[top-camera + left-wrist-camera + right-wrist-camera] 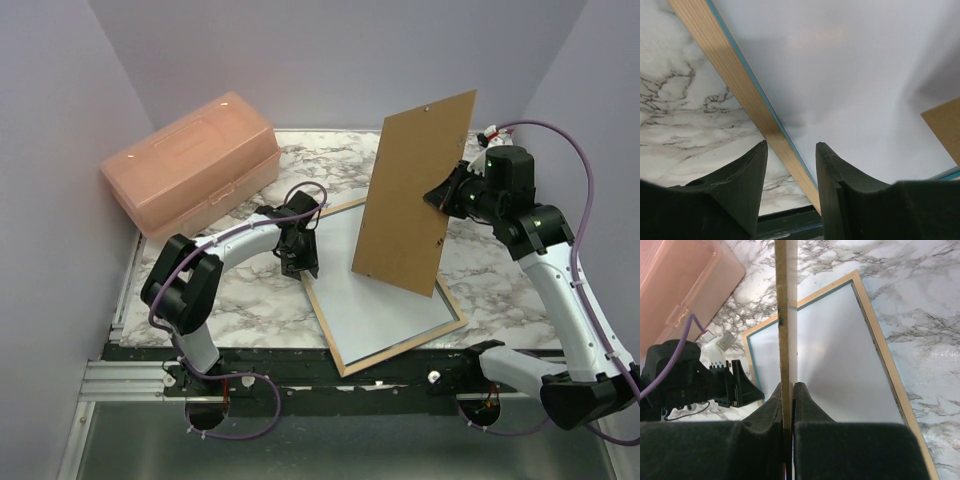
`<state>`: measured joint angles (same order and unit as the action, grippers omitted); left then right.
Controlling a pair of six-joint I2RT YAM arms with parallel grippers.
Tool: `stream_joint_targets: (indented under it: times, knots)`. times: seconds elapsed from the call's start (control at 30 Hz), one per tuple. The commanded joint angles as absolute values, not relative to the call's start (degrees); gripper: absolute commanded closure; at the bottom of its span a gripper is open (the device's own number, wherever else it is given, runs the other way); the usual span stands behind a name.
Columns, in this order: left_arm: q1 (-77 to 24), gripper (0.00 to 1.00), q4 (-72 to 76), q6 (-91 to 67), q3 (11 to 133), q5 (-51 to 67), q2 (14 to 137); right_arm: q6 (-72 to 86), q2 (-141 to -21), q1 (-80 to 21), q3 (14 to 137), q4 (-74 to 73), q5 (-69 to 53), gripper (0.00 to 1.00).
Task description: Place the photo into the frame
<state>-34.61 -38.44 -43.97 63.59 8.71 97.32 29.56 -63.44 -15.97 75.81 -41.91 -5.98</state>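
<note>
Over the left rail of the frame (735, 75), near the front edge of the marble worktop (245, 300), the left hand (298, 262) hangs with its fingers (747, 175) partly apart, clamping nothing; the pale wooden rail shows through the gap; inside that frame, which lies reverse side up, the photo (385, 300) rests flat with its white back upward; above its far right part the right hand (445, 195) is closed on the edge of a brown backing board (415, 190), held upright and tilted; whether the board's lower edge touches the photo cannot be told; a pink plastic box (190, 165) sits at the back left corner.
</note>
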Motion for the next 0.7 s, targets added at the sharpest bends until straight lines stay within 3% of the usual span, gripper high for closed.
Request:
stream_joint_targets:
  times: [0.0, 0.47, 0.67]
  knots:
    - [-35.1, 0.56, -44.4, -41.4, 69.0, 2.7, 101.4, 27.9, -63.6, -16.2, 79.1, -40.2, -3.5, 1.0]
    - [-35.1, 0.56, -51.3, -37.8, 77.6, -1.7, 108.4, 26.4, -64.5, -16.1, 79.0, -40.7, -1.8, 1.0]
    - [-35.1, 0.65, -52.8, -35.2, 82.6, -3.6, 112.3, 25.7, -64.2, -16.1, 79.6, -41.2, -1.2, 1.0]
